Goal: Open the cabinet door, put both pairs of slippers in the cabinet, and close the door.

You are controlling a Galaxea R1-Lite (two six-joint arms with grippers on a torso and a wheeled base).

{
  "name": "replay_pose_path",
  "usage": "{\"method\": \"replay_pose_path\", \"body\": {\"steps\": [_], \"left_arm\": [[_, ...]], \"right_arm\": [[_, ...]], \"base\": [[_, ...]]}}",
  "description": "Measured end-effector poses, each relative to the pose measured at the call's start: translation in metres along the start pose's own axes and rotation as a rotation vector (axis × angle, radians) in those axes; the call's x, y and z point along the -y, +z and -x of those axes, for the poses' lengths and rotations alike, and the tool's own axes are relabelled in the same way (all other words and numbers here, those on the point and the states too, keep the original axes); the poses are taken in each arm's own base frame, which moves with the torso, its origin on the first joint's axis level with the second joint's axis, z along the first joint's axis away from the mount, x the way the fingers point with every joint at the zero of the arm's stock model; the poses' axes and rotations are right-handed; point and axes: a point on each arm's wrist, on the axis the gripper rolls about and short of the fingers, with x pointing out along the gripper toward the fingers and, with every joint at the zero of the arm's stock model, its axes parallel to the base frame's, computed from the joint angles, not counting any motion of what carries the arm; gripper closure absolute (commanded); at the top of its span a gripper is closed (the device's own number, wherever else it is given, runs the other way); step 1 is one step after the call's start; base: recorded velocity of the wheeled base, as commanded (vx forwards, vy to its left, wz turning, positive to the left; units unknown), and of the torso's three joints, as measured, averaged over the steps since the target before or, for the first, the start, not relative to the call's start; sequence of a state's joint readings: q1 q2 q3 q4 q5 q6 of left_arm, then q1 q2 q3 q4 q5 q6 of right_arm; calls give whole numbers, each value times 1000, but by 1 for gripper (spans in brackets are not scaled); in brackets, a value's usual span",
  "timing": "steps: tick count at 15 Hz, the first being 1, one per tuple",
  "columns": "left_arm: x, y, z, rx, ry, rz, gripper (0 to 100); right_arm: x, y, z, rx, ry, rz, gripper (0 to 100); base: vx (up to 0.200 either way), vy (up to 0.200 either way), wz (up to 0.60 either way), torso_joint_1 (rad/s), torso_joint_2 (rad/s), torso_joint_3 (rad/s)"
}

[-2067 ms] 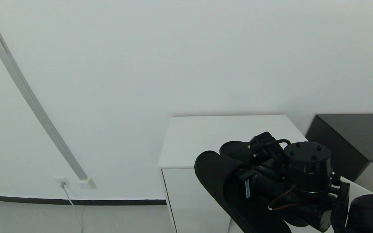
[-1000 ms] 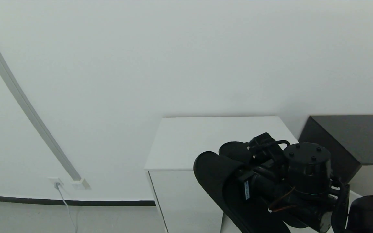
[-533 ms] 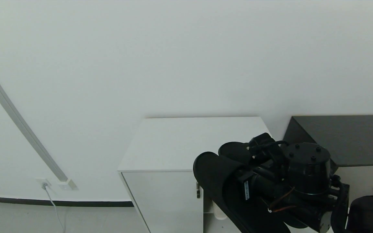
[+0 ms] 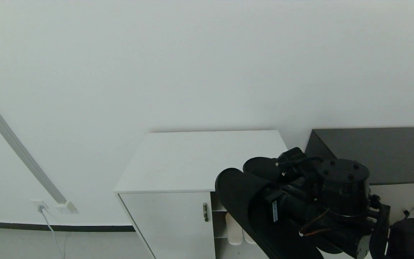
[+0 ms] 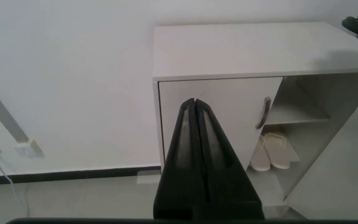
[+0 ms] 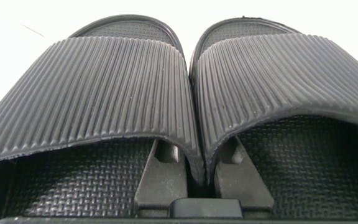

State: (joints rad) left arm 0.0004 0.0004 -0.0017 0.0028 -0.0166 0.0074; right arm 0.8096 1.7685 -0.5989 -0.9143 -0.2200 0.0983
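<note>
The head camera has swung, not the things: the white cabinet [image 4: 199,158] now sits lower centre, its open half showing white slippers [image 4: 234,226] already inside. Right gripper [image 6: 194,177] is clamped on the black slippers [image 4: 243,194] at lower right, apparently by their inner edges; left gripper [image 5: 195,109] is pressed together, empty.

We see the black slippers [image 6: 129,87] in matt, rubbery-looking foam, straps finely ribbed, footbeds stamped with a woven grain. The fingers [image 6: 161,183] of the right gripper [image 6: 196,158] look like smooth grey plastic; the left gripper [image 5: 195,102] is matt black. The cabinet [image 4: 199,158] shows smooth white panels with a faint sheen, its handle [image 5: 266,112] metal. The pale slippers [image 5: 272,152] inside look smooth and matt.
</note>
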Motion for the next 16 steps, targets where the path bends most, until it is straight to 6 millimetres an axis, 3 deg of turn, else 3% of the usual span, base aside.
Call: {"method": "replay_pose_path", "body": {"steps": [4, 10, 16], "left_arm": [[0, 0, 0, -1, -1, 0, 100], [0, 0, 0, 0, -2, 0, 100], [0, 0, 0, -1, -1, 0, 100]], "right_arm": [[0, 2, 0, 6, -1, -2, 100], [1, 0, 0, 1, 0, -4, 100], [5, -6, 3, 3, 5, -4, 100]], "base": [[0, 0, 0, 0, 0, 0], [-200, 0, 0, 2, 2, 2], [0, 0, 0, 0, 0, 0]]}}
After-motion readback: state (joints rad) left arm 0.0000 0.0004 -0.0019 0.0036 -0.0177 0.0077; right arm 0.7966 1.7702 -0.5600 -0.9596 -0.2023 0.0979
